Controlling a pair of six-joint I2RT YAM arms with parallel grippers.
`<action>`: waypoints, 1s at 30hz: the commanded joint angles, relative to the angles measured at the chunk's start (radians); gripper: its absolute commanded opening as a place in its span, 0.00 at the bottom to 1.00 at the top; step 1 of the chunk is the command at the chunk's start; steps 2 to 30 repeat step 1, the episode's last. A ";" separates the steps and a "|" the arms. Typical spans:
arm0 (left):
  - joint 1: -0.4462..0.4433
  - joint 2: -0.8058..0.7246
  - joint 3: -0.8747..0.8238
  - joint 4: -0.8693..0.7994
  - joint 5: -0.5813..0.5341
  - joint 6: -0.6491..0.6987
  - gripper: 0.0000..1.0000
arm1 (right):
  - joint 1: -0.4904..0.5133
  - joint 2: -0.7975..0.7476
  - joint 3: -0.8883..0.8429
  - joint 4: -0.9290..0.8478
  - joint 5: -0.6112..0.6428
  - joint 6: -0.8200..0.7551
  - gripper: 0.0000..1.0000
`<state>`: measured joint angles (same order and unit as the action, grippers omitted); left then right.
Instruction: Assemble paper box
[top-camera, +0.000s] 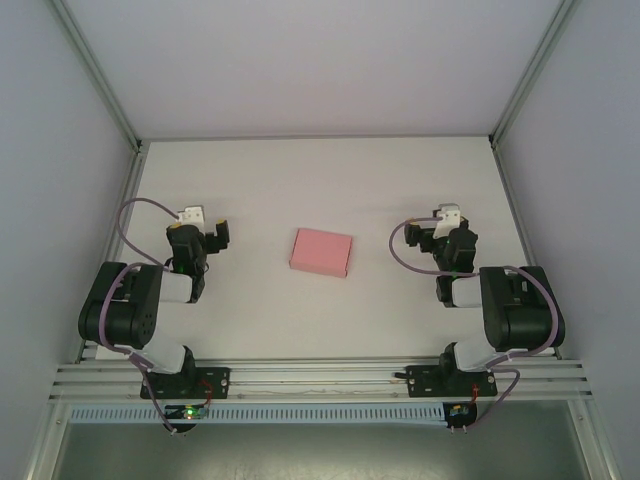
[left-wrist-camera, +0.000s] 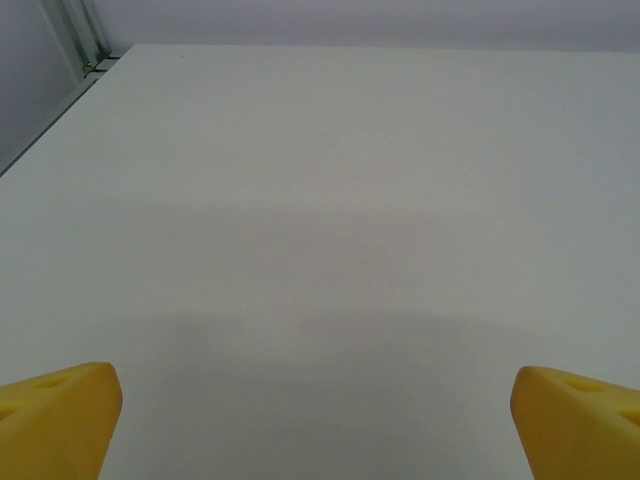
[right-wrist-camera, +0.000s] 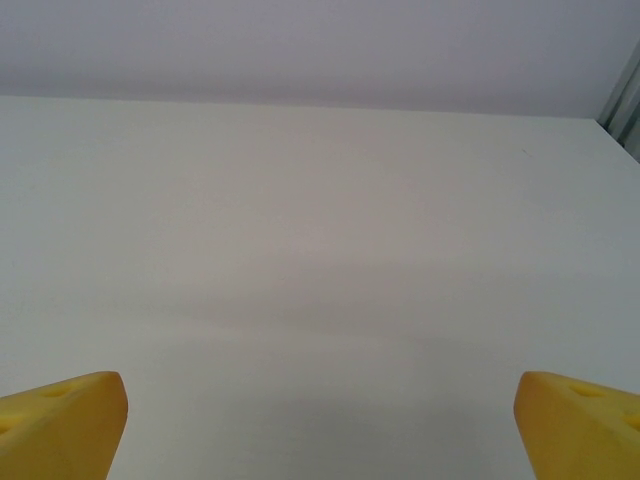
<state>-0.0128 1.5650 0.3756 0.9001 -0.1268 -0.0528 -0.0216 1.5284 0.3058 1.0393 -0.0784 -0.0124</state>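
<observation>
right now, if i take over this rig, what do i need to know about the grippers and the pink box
Left gripper: open, holding nothing, over bare table on the left side.
Right gripper: open, holding nothing, on the right side.
Paper box: lies flat mid-table between the two arms, touched by neither.
Done: it appears to be a closed rectangular box, with no loose flaps seen from above.
Left: probably only a check that the flaps are tucked; the top view is too small to confirm.

I see the paper box (top-camera: 321, 251), pink, folded into a small flat rectangle, closed, lying flat and slightly skewed, mid-table, midway across its width
</observation>
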 joint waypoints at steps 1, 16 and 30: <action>0.007 -0.010 0.008 -0.007 -0.007 -0.007 1.00 | 0.006 -0.011 0.016 0.010 0.016 0.016 0.99; 0.007 -0.010 0.008 -0.007 -0.007 -0.007 1.00 | 0.006 -0.011 0.016 0.010 0.016 0.016 0.99; 0.007 -0.010 0.008 -0.007 -0.007 -0.007 1.00 | 0.006 -0.011 0.016 0.010 0.016 0.016 0.99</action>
